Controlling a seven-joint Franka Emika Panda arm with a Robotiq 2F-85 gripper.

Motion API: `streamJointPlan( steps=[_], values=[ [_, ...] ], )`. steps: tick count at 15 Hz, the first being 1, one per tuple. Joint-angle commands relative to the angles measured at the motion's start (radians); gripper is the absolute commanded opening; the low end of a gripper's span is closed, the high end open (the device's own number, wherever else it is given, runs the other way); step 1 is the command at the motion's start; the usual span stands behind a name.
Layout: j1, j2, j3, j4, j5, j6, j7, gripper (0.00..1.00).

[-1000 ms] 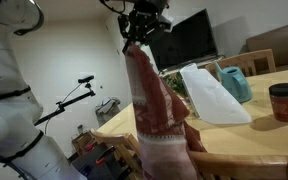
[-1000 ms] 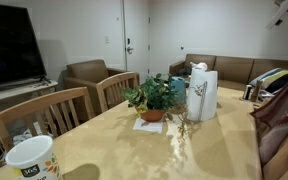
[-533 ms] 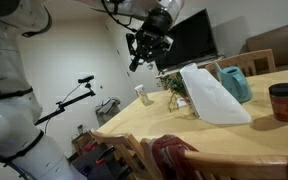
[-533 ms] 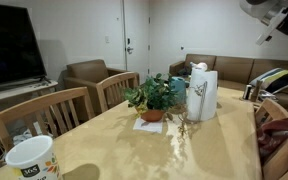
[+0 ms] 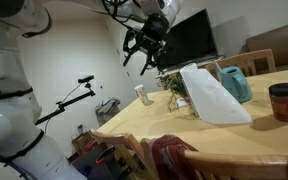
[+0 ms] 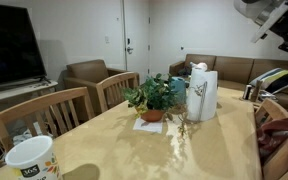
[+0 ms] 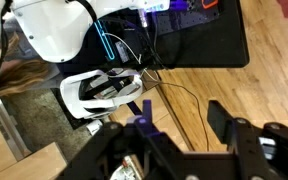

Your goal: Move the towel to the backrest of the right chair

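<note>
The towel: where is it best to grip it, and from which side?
Probably the raised top fold of the towel, coming from above. It lies bunched in a soft heap, and the wooden chair rail close beside it would likely block a sideways approach.

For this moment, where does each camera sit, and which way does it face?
Exterior view: beside the robot's white arm, by a table corner, facing the television; the open gripper hangs high.
Exterior view: low at a table end, facing the sofa and door; only the gripper shows, top right.
Wrist view: high up, looking down at the wooden floor and a black mat; the gripper's fingers fill the bottom.
Shared: both exterior views show the towel, plant and paper towel roll.
</note>
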Motion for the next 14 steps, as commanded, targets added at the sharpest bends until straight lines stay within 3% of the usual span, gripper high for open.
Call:
streamJointPlan(
  steps=[1, 2, 3, 10, 11, 14],
  values=[
    [0.048, -0.063, 0.042, -0.014, 0.038, -0.003, -0.111, 0.91],
    [0.063, -0.070, 0.056, -0.013, 0.043, 0.001, -0.139, 0.98],
    [0.080, -0.082, 0.071, -0.019, 0.042, 0.014, -0.166, 1.00],
    [0.163, -0.173, 0.143, -0.074, 0.017, 0.187, -0.326, 1.00],
    [0.161, -0.112, 0.128, -0.015, 0.026, 0.125, -0.274, 1.00],
    [0.171, -0.138, 0.140, -0.035, 0.024, 0.157, -0.298, 1.00]
  ],
)
